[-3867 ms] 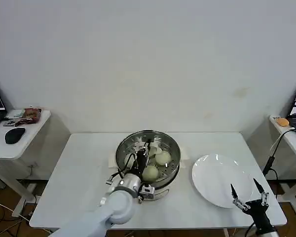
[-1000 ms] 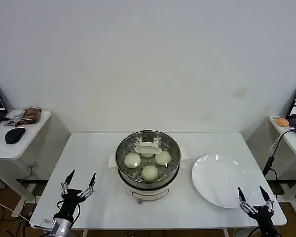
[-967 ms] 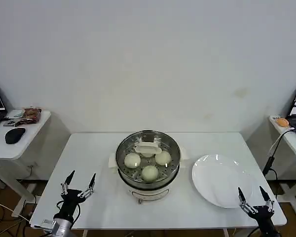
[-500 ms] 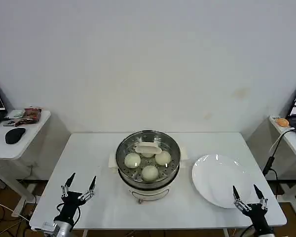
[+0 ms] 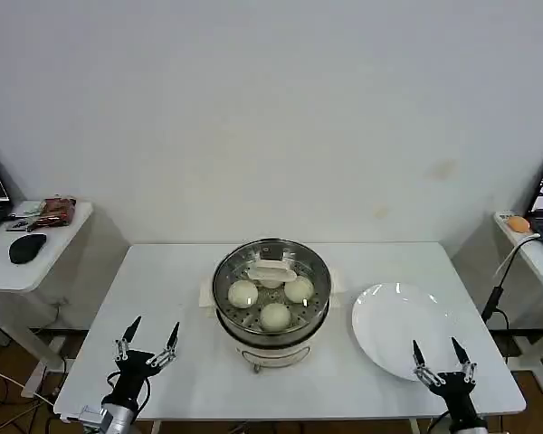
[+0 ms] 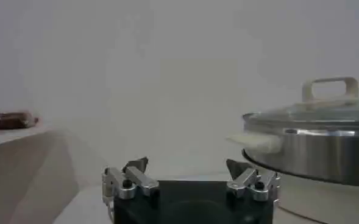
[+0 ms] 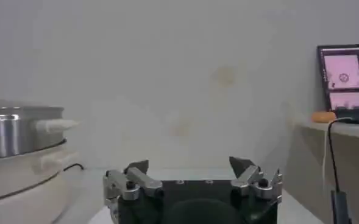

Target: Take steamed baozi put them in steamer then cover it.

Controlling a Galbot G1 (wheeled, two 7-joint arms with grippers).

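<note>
Left gripper (image 5: 149,342): sitting low at the lower left of the head view, over the near left corner of the table (image 5: 163,298), fingers pointing up and away from the robot and spread wide, holding nothing. In the left wrist view its fingertips (image 6: 136,164) are standing well apart.
Right gripper (image 5: 438,362): sitting low at the lower right of the head view, at the near edge of the white plate (image 5: 398,325), fingers spread wide and holding nothing.
Steamer (image 5: 271,294): standing at the centre of the table, between the two grippers and well apart from both.
Steamed baozi (image 5: 275,316): lying inside the steamer on the perforated tray; three are showing plainly through the glass and a fourth is mostly hidden under the handle.
Cover (image 5: 271,269): sitting on the steamer, its cream bar handle toward the far side; in the left wrist view the cover (image 6: 325,112) is resting level on the pot's rim.
Open room: bare tabletop is lying on both sides of the steamer, with the plate taking up the right part; the near edge is running just under both grippers.
Side tables: a dark mouse (image 5: 27,247) is resting at the left edge, and a laptop screen (image 7: 346,78) is glowing at the right.
Writing: nothing readable; the screen's text is too small to make out.
</note>
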